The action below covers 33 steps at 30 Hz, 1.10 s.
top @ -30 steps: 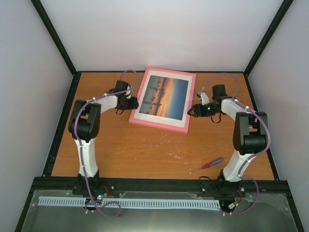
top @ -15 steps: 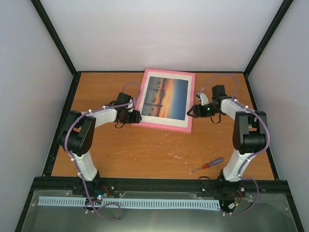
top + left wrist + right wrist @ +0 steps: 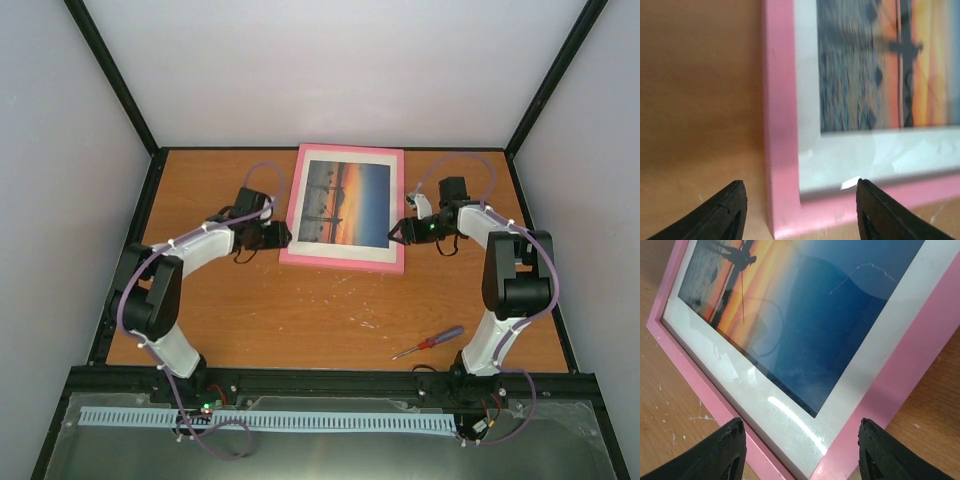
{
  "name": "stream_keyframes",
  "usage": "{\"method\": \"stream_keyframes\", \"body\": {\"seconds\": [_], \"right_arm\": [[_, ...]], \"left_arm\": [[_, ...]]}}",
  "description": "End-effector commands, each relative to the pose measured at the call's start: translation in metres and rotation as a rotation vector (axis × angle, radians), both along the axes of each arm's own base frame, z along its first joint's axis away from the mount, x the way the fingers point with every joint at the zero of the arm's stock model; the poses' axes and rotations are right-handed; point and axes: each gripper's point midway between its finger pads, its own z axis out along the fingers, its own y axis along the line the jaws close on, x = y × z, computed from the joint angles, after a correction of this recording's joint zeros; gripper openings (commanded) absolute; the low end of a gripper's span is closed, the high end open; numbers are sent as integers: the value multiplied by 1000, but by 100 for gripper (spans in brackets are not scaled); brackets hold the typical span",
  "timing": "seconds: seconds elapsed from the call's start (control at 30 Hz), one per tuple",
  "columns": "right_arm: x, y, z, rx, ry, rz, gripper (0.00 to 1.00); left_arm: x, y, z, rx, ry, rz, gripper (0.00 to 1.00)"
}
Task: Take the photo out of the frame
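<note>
Frame [image 3: 343, 263]: pink, rectangular, narrow flat border, glossy clear pane with fine scratches, lying face up toward 12 o'clock on the orange wood-grain worktop [image 3: 300, 315]. Photo [image 3: 346, 203]: paper sunset print, orange and blue, dark silhouettes, white surround, seated inside the frame under the pane. Left hand [image 3: 800, 200]: black tapered fingers spread, pinching nothing, at the frame's 8 o'clock corner. Right hand [image 3: 801, 440]: likewise spread, at its 4 o'clock edge. Screwdriver [image 3: 430, 342]: purple handle, slim shaft, worktop 5 o'clock, well apart.

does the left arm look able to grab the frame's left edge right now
Probably yes. The left gripper is open at the frame's near left corner, one finger over the table, the other over the pane, and nothing else lies between.
</note>
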Motion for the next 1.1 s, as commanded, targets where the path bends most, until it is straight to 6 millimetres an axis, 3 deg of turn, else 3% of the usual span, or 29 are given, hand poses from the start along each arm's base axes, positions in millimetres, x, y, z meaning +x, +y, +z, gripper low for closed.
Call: {"method": "stream_keyframes", "body": {"seconds": [0.0,0.17,0.4,0.8,0.93,1.07], "right_arm": [[-1,-1,14,-23,-71,15,60],[-6,3,24,-6,-108,46,60],[-7,3,28,-6,-124,53,60],[-8,4,25,1,-115,61,60],[-8,4,28,-1,-125,61,60],[-10,6,38,3,-168,88,61]], "left_arm": [[50,22,17,3,-49,115,58],[85,18,12,-21,-44,125,53],[104,4,-5,-38,-17,77,52],[93,-11,-32,8,29,17,43],[83,-11,-41,37,49,22,35],[59,-9,-52,49,85,27,22]]}}
